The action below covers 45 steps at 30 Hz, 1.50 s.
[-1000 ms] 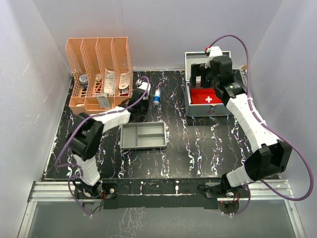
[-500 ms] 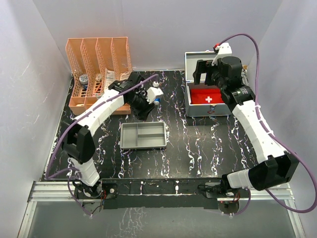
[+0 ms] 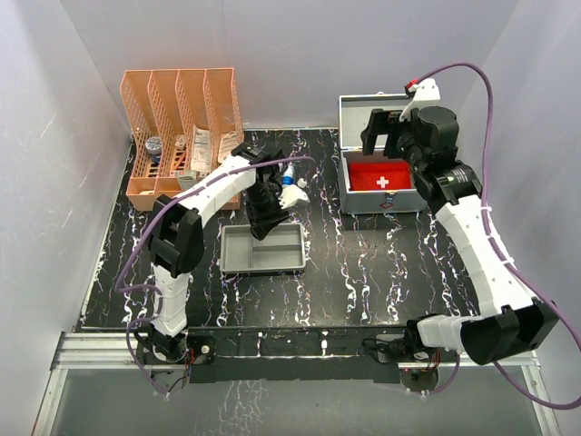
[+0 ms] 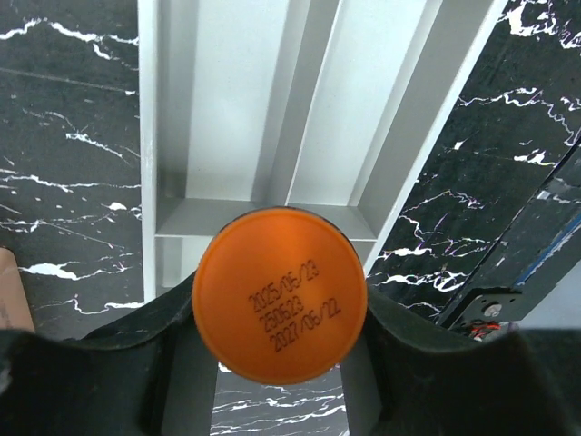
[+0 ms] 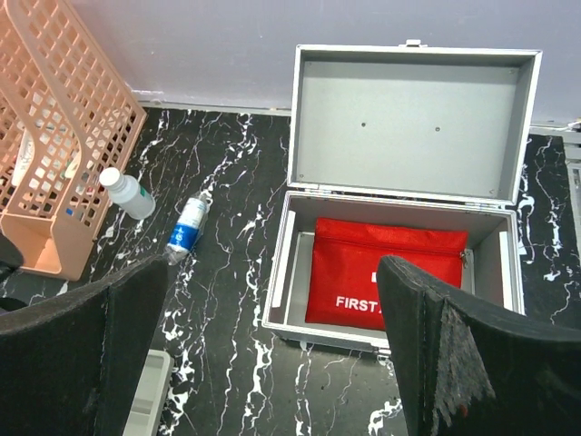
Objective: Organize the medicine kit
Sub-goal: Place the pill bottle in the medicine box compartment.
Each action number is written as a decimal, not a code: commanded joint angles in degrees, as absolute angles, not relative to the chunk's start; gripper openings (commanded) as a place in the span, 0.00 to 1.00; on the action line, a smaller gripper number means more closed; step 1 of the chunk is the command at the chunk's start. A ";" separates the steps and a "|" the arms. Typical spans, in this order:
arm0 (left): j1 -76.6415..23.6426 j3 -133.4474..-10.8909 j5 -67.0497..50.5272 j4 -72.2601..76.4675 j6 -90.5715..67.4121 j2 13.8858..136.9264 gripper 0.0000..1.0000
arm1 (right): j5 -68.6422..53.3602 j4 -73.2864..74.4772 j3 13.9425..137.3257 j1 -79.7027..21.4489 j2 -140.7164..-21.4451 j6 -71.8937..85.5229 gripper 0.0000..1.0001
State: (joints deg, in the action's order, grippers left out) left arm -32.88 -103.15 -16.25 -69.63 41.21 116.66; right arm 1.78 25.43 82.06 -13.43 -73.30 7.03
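The grey plastic divided tray (image 3: 281,256) lies on the black white-veined marble tabletop (image 3: 381,272), closer to the arm bases than any other item. The left gripper (image 3: 263,216) hangs over the far edge of the tray, pointing down, and is clenched on a round orange-ended container (image 4: 280,295). In the left wrist view the orange end face carries three lines of printed dates. It sits between both fingers (image 4: 118,354) and covers the junction of the tray's dividers. It is probably the cap of a pill vial, but the body is hidden behind it. The tray's long compartments extend beyond this face.

Beyond the far right corner of the tray, a small blue-labelled bottle (image 5: 188,227) lies on its side on the tabletop. A small white, white-capped bottle (image 5: 127,193) stands near it, also beyond the tray.

Far left of the tray, against the back wall, stands a peach plastic four-slot file rack (image 3: 182,100) with packets and small items in its slots.

Far right of the tray stands a silver metal case (image 3: 381,202) with its lid raised upright. A red fabric first-aid pouch (image 3: 381,179) with a white cross lies flat inside.

The right gripper (image 5: 272,272) hangs above the case, farther from the tray. Its fingers are spread wide and released, gripping nothing.
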 commanded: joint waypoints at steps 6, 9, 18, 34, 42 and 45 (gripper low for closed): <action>-37.48 -104.20 -7.49 -72.32 43.73 116.95 0.00 | 4.33 23.32 80.66 -12.71 -68.39 7.41 0.98; -37.98 -102.76 -4.47 -70.15 44.88 117.31 0.00 | 4.44 23.39 80.22 -12.53 -67.72 7.47 0.98; -38.82 -102.73 0.46 -68.39 49.46 119.60 0.00 | 5.57 23.44 78.25 -12.26 -65.23 8.68 0.98; -41.98 -106.54 2.12 -72.21 50.81 123.92 0.00 | 7.34 23.56 74.88 -12.13 -61.47 9.76 0.98; -42.13 -112.85 3.40 -76.96 50.96 129.08 0.00 | 8.11 23.57 72.90 -12.13 -59.23 10.66 0.98; -42.19 -114.32 3.87 -77.68 51.15 129.88 0.00 | 8.27 23.61 72.15 -12.05 -58.45 10.98 0.98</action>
